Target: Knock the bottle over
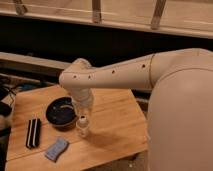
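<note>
The small clear bottle [82, 126] with a white cap stands upright on the wooden table [115, 125], just right of the black bowl [61, 113]. My gripper [82, 107] hangs from the white arm directly above the bottle, close to its cap. The arm's wrist is above the gripper.
A black rectangular object [33, 133] with a light stripe lies at the table's left. A blue sponge [56, 149] lies near the front edge. A dark wall and railing run behind the table. My white body fills the right side.
</note>
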Controlling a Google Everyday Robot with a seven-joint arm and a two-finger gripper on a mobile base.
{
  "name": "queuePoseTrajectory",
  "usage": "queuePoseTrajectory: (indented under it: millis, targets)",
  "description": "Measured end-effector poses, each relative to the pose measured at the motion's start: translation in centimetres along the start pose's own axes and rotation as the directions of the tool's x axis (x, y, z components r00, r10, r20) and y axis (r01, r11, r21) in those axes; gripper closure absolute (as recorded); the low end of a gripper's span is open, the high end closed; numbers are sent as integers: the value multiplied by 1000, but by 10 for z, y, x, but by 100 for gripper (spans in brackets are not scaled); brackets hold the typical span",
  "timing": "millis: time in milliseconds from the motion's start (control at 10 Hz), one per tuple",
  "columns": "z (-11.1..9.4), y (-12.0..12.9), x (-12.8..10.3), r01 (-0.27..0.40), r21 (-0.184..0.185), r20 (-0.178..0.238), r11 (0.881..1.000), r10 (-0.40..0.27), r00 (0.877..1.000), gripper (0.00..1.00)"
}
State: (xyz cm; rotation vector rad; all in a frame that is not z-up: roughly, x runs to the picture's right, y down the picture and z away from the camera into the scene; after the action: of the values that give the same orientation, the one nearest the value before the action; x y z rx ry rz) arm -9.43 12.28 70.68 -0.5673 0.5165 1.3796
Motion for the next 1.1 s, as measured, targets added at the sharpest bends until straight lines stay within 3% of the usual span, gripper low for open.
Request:
queuePoseTrajectory:
  millis: [300, 700, 900, 1100]
  targets:
    - [6, -2, 4, -10, 7, -11, 1000, 10, 1000, 78]
    - [12, -4, 8, -10, 17, -19, 1000, 10, 1000, 81]
    - [23, -5, 10, -22, 38, -27, 999, 23, 999, 97]
    - [25, -5, 12, -25, 50, -32, 998, 27, 999, 99]
